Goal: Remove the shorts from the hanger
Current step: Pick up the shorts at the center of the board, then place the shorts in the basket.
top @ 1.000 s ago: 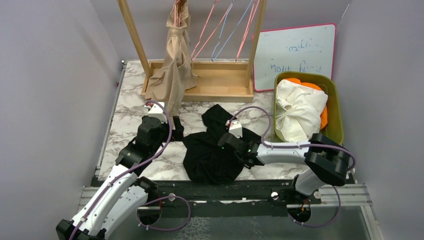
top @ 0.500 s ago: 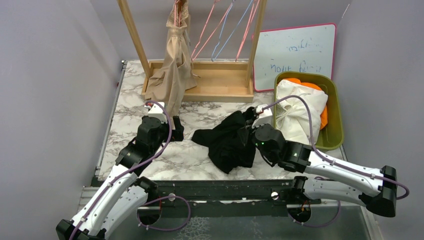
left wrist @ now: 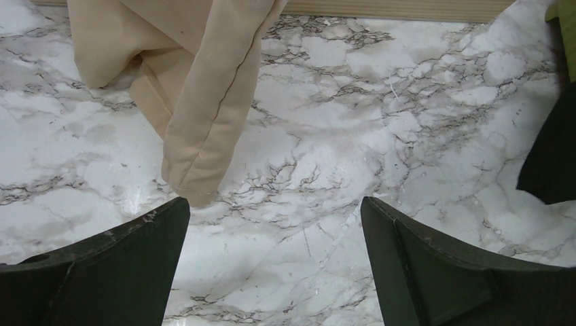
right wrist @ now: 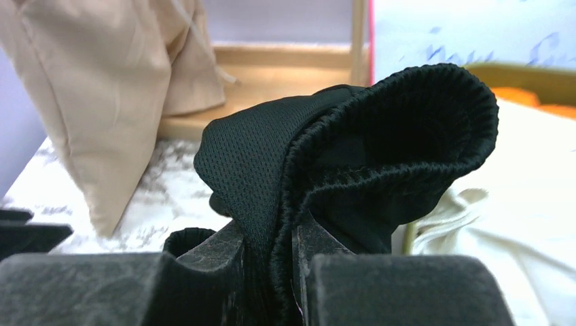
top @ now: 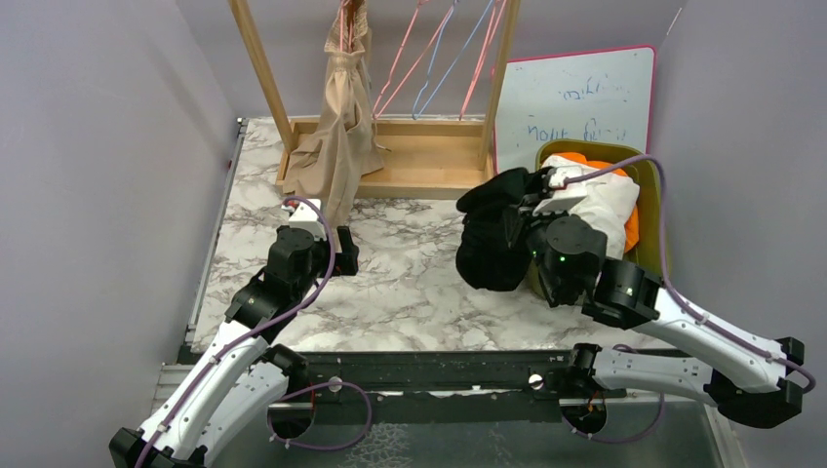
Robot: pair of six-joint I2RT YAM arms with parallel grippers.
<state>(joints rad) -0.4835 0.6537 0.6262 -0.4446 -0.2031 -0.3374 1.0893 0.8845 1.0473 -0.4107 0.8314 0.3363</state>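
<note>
My right gripper is pinching the black shorts by their gathered waistband, jaws narrowed onto the fabric. The waistband is curling up just ahead of my fingers, while the rest is hanging below me, long axis running down toward the marble table. Just past my fingertips the green bin is holding the cream-white shorts on top of the orange shorts, and the black cloth is draping outside the bin's left rim. My left gripper is hovering spread wide over bare marble, gripping nothing, with a leg of the tan shorts dangling just ahead, hem pointing down. Farther off, they are hanging lengthwise from the wooden rack, a whiteboard is leaning beyond the bin, and grey walls are closing in on both sides.
</note>
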